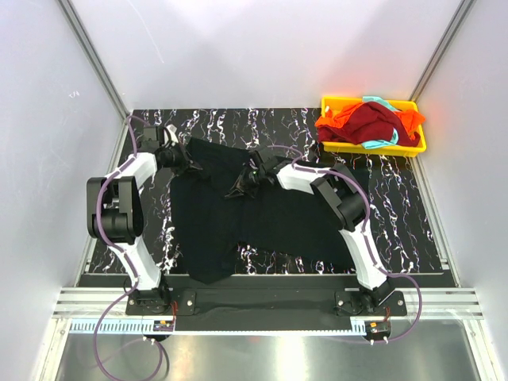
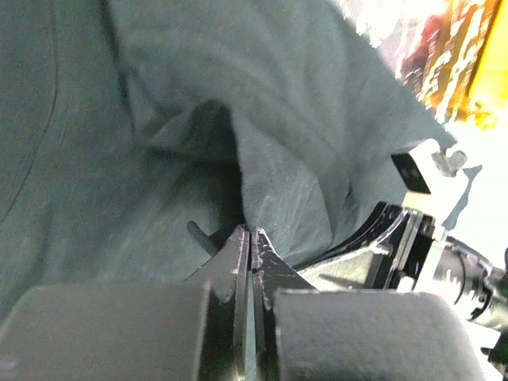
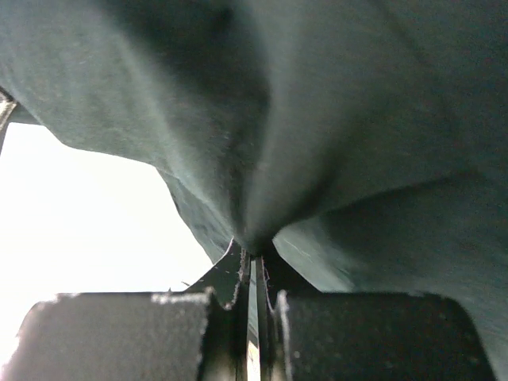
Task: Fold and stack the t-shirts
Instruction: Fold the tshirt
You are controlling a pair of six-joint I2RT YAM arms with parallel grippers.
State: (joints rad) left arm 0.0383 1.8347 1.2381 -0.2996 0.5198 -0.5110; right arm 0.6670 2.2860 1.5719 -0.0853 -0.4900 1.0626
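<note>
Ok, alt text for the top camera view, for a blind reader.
A black t-shirt lies spread on a dark marbled table, gripped by the left gripper at its far-left edge and the right gripper nearer the middle. A yellow tray at far right holds red, orange and teal shirts.

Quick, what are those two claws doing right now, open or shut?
Left gripper: closed, pinching the black t-shirt.
Right gripper: closed, pinching the black t-shirt too.

Lighting: bright, even overhead; wrist views overexposed.
Top view sharp, shadows soft; black t-shirt (image 1: 262, 214) reads flat, little fold detail. Yellow tray (image 1: 345, 99) right of it glows orange at one far corner. Wrist views: background beside the shirt blown white, nearest fabric blurred, shirt washed grey-green.
</note>
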